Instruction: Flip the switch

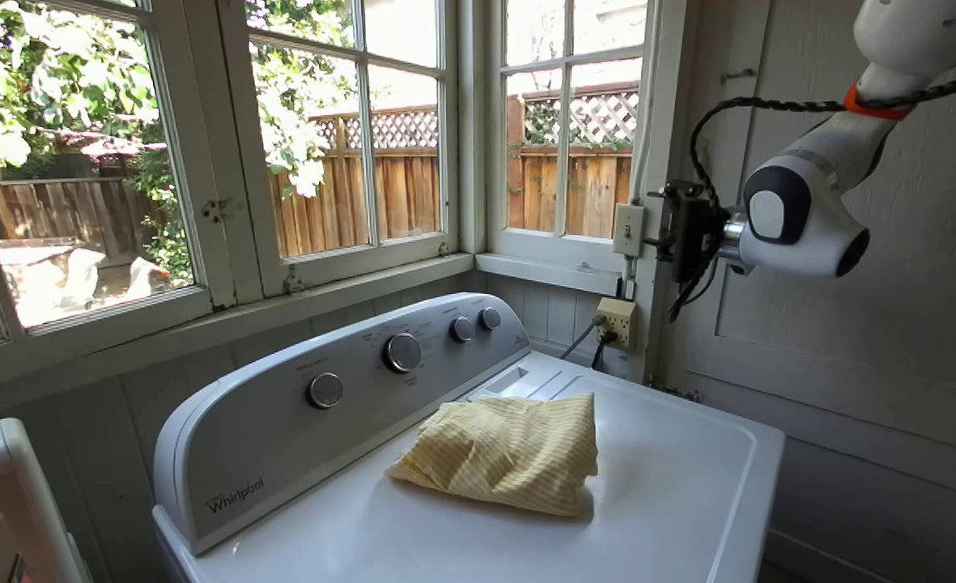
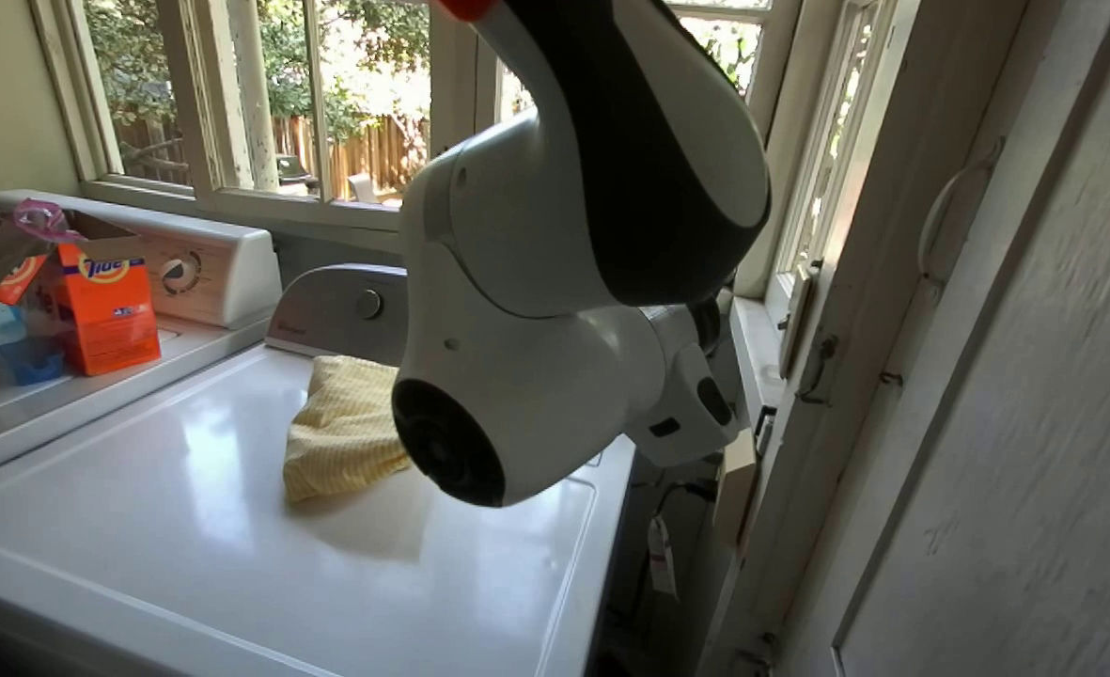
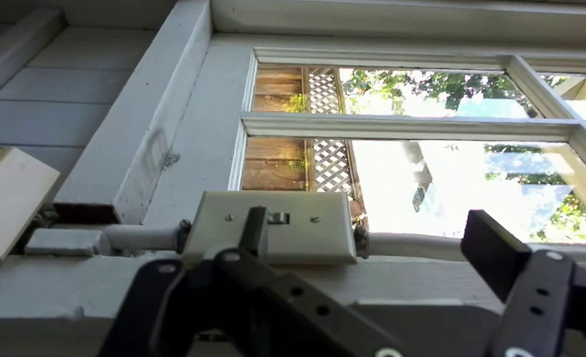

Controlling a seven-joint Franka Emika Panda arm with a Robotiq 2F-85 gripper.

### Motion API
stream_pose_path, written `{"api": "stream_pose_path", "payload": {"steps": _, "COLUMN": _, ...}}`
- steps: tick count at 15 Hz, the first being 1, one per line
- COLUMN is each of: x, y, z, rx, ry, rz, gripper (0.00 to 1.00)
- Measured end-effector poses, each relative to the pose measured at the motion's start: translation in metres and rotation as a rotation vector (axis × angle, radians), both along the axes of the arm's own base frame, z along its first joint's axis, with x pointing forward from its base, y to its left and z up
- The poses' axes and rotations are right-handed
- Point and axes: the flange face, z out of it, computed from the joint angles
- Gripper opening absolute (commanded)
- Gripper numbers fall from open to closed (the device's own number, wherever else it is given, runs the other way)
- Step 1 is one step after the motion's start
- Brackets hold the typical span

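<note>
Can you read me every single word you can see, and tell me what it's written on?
"Whirlpool": on the grey panel of the white machine.
"Tide": on the orange box.
Too small or blurred to read: the marks around the round knobs, other tiny marks on the panel, the other print on and beside the box, and the white tag hanging down.
On the switch I can't make out any word.
</note>
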Motion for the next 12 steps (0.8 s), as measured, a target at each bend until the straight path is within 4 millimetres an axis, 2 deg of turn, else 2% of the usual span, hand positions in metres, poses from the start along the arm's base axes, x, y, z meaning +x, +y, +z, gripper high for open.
{"api": "stream_pose_path", "payload": {"steps": 9, "x": 0.002, "y": 0.0, "z": -0.001, "rx": -0.003, "ry": 0.002, "rz": 0.002, "gripper": 1.0}}
{"api": "stream_pose_path", "payload": {"steps": 12, "x": 0.008, "y": 0.017, "z": -0.002, "rx": -0.003, "ry": 0.003, "rz": 0.039, "gripper": 1.0}}
